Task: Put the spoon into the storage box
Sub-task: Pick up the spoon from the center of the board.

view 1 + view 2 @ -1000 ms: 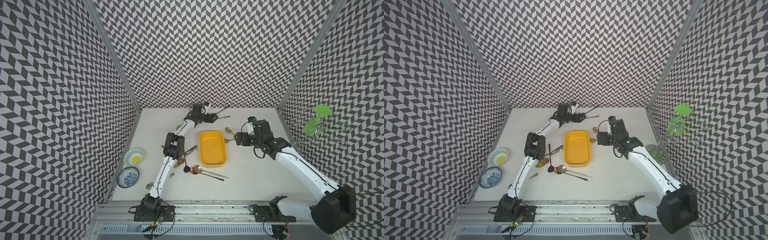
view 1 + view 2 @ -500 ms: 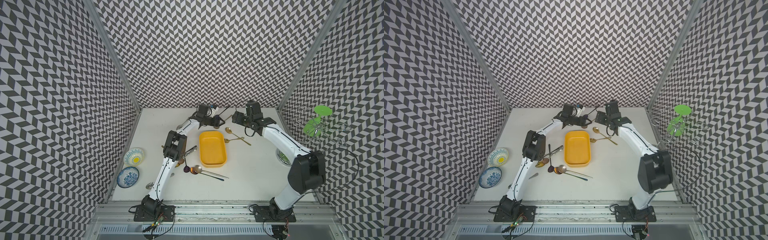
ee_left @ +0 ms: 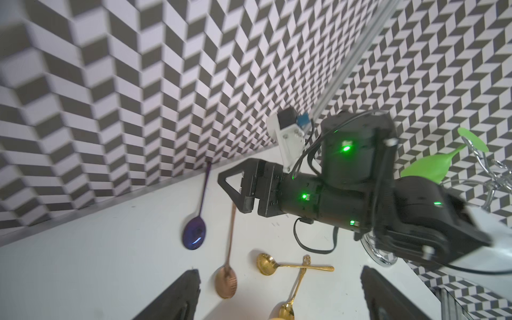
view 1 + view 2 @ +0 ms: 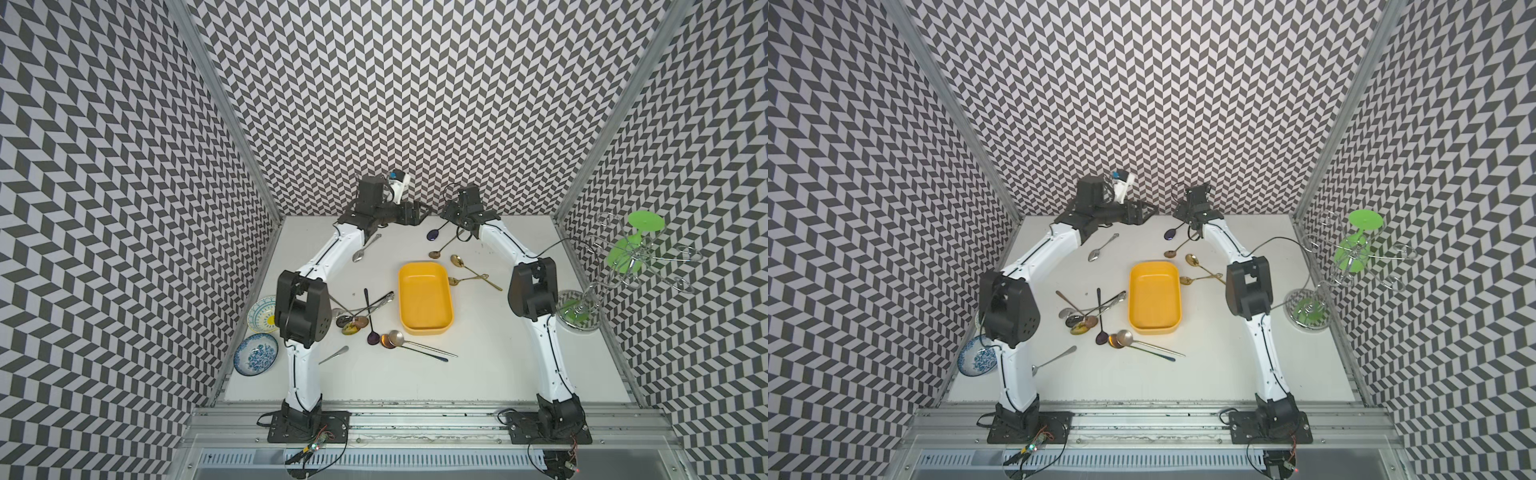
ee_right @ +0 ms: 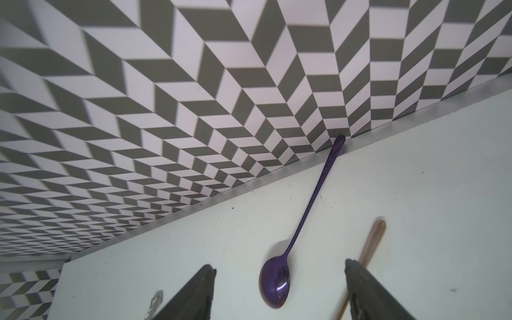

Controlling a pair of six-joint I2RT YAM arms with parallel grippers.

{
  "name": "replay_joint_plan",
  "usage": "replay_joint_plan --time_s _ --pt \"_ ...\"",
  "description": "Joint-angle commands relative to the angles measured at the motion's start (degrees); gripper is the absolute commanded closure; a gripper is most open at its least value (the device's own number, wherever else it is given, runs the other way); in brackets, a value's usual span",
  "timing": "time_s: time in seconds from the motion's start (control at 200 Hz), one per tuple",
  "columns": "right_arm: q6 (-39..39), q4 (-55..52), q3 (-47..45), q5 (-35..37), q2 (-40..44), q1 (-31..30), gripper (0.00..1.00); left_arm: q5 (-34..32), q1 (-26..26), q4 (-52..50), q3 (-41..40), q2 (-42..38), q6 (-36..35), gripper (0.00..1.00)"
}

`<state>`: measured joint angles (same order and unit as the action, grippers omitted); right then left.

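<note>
Two arms reach toward the back wall in both top views. The left gripper (image 4: 419, 215) and the right gripper (image 4: 449, 215) nearly face each other, each with jaws apart and nothing in them. Just below the right one, a purple spoon (image 4: 433, 235) lies on the white table (image 4: 478, 374), well apart from the yellow storage box (image 4: 426, 330) at mid-table. A copper spoon (image 4: 435, 254) and two gold spoons (image 4: 458, 260) lie between the purple one and the box's far end. A heap of spoons (image 4: 360, 322) sits on the box's left side.

From the left wrist, that arm's own fingers (image 3: 191, 293) stand wide. The right gripper shows open beside the purple spoon's handle.

From the right wrist, the fingers (image 5: 202, 293) are spread with the purple spoon's bowl showing between them, touched by neither. The spoon's handle tip reaches the foot of the wall.
</note>
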<state>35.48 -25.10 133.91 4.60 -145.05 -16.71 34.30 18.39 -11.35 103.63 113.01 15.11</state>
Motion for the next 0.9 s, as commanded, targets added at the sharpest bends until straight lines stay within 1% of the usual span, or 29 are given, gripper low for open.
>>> replay_joint_plan --time_s 0.0,0.17,0.26,0.361,0.481,0.676,0.786,0.896 --pt "4.69 0.79 4.58 -2.84 -4.91 0.23 0.26 -2.14 -3.91 1.92 -7.85 -5.67 1.14 0.03" --pt "11.33 4.82 4.52 -12.68 -9.23 1.04 0.29 -2.63 -10.80 2.11 -16.72 -13.92 1.96 0.01" --pt "13.03 5.77 4.27 -16.23 -10.48 1.23 0.30 -2.84 -14.38 1.93 -19.88 -17.01 2.04 0.01" --pt "15.13 8.22 2.29 -19.17 -10.52 1.59 0.32 -3.13 -17.25 1.22 -22.07 -19.14 1.54 0.01" --pt "17.65 10.68 1.45 -21.29 -11.56 2.20 0.36 -4.31 -18.89 1.19 -24.96 -21.39 0.48 0.01" --pt "22.28 12.45 1.87 -25.44 -14.57 2.70 0.41 -3.89 -21.63 1.42 -27.08 -23.35 0.76 0.01" --pt "22.19 12.27 0.81 -26.46 -14.44 2.56 0.43 -3.89 -22.59 1.68 -27.08 -23.51 0.89 0.01" --pt "21.19 12.52 -2.54 -26.61 -13.10 2.51 0.45 -3.82 -22.79 2.00 -27.24 -23.41 1.15 0.01"
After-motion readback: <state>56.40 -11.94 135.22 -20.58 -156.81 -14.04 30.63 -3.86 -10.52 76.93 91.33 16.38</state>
